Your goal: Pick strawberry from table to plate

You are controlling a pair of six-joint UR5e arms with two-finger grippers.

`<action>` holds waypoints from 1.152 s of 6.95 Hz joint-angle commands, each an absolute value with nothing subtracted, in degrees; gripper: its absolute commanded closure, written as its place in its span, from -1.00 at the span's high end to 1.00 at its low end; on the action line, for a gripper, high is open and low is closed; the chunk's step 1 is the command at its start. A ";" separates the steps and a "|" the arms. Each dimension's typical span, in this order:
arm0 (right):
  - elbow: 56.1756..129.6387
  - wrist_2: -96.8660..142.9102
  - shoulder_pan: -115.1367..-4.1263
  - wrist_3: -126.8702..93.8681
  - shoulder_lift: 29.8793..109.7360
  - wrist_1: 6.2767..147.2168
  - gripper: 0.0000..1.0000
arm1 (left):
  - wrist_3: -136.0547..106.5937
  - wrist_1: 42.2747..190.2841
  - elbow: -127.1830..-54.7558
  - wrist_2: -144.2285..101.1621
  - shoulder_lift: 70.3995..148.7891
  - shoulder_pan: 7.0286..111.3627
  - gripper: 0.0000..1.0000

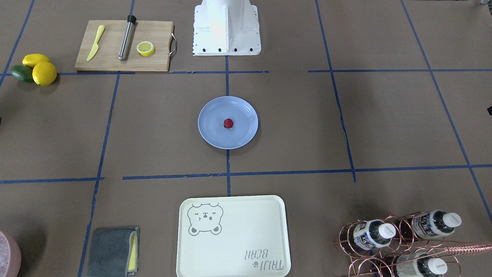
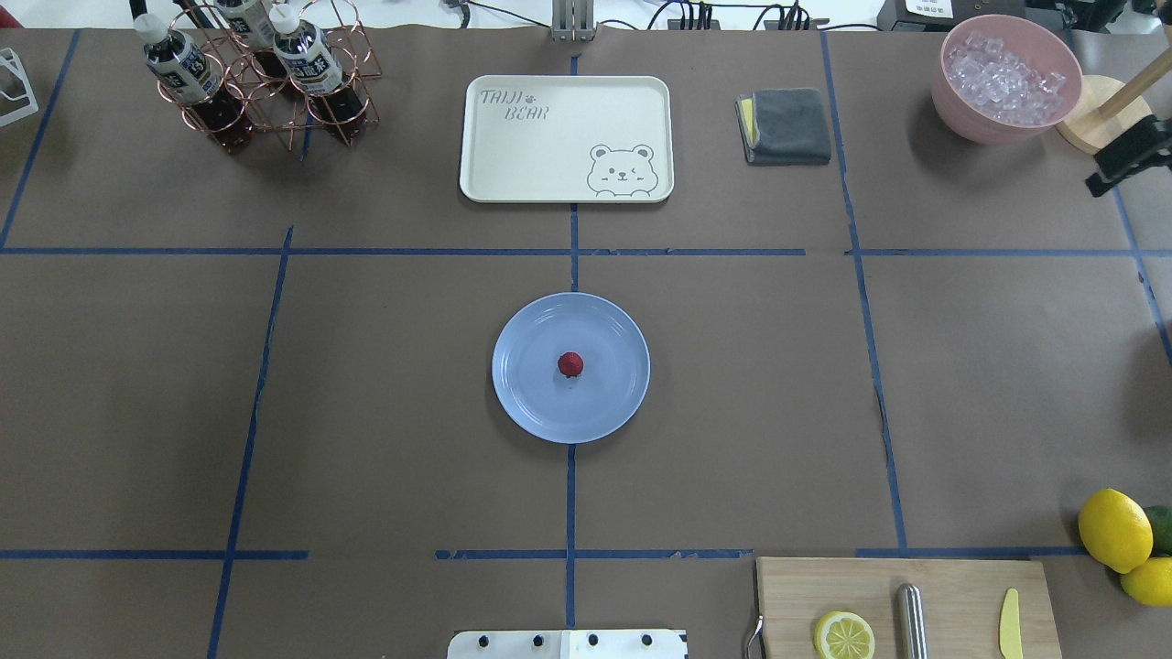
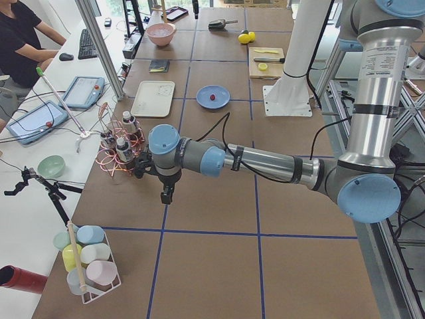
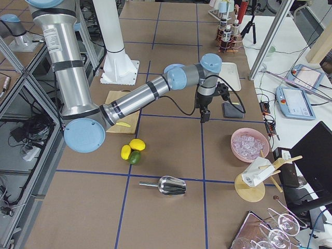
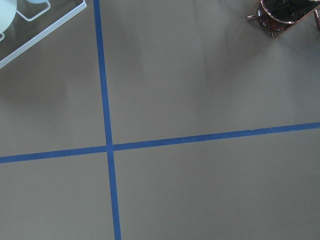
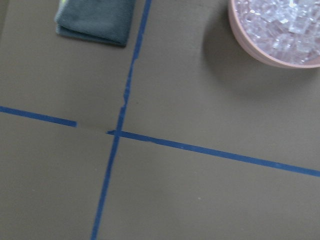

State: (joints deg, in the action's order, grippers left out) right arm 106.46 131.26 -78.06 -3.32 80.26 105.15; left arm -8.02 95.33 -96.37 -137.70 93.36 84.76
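Note:
The strawberry (image 1: 228,123) (image 2: 569,364) is a small dark-red berry lying at the middle of the light-blue plate (image 1: 209,134) (image 2: 522,403), which sits at the centre of the brown table (image 2: 366,412). No gripper is near it. My left gripper (image 3: 166,195) hangs over bare table beside the bottle rack and shows only in the exterior left view, and it is open. My right gripper (image 4: 205,116) hangs near the grey cloth and shows in the exterior right view and the top view, and it is likewise open. Both wrist views show mostly taped table.
A cream bear tray (image 2: 566,137) lies beyond the plate. A copper rack of bottles (image 2: 256,82) stands far left; a grey cloth (image 2: 786,126) and a pink bowl of ice (image 2: 1005,78) are far right. A cutting board (image 2: 906,609) with a lemon half and several lemons (image 2: 1115,529) are near right.

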 commanded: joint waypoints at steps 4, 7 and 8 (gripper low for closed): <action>95.46 135.26 -89.82 11.16 87.00 100.31 1.00 | -1.51 95.62 -96.77 -137.29 90.54 87.27 1.00; 94.66 139.20 -91.66 10.81 92.53 95.65 1.00 | 1.05 95.63 -96.24 -134.39 87.46 88.68 1.00; 94.48 142.00 -92.54 10.72 93.85 93.28 1.00 | 1.05 95.71 -95.89 -134.30 86.32 88.68 1.00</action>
State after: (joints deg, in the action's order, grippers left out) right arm 94.73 139.08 -91.50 10.79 91.93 96.09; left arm 0.91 95.66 -96.21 -134.87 87.66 88.57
